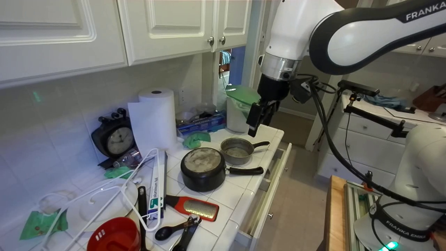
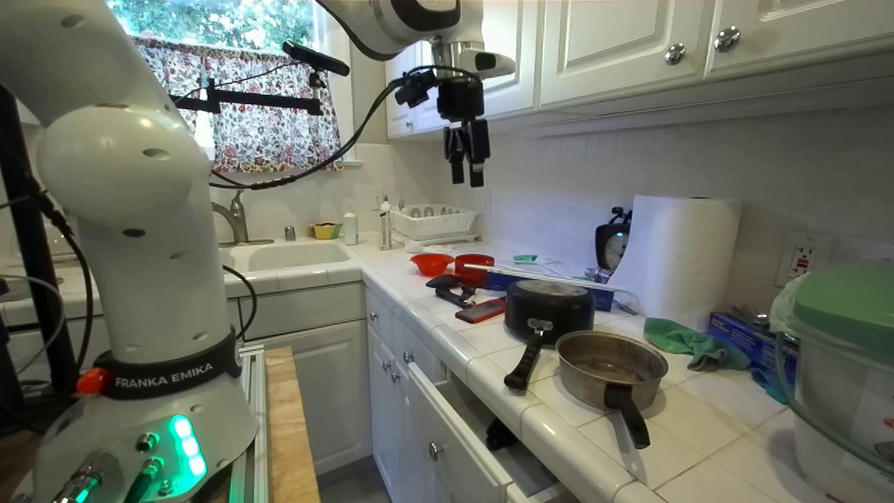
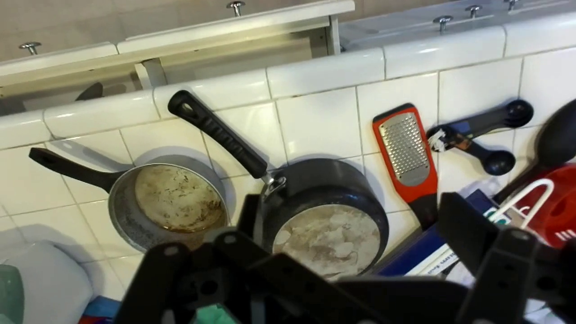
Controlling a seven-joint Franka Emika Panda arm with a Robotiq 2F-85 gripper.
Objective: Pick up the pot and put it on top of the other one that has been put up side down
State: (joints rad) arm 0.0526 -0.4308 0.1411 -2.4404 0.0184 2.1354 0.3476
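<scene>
The small silver-grey pot (image 1: 237, 153) stands upright on the tiled counter, its black handle towards the counter edge; it also shows in an exterior view (image 2: 606, 370) and at left in the wrist view (image 3: 175, 198). The larger dark pot (image 1: 203, 177) sits upside down close beside it, flat base up, black handle also towards the edge; it shows in an exterior view (image 2: 550, 311) and in the wrist view (image 3: 324, 184). My gripper (image 1: 258, 126) is open and empty, above both pots and touching neither. Its fingers (image 2: 467, 178) are spread wide in the wrist view (image 3: 353, 213).
A red grater (image 3: 407, 153), a foil box (image 1: 157, 188), a white hanger (image 1: 125, 184) and black measuring spoons (image 1: 174, 230) lie near the dark pot. A paper towel roll (image 1: 158, 118) and a green-lidded bin (image 2: 848, 377) stand behind. A drawer (image 2: 447, 447) is open below the counter edge.
</scene>
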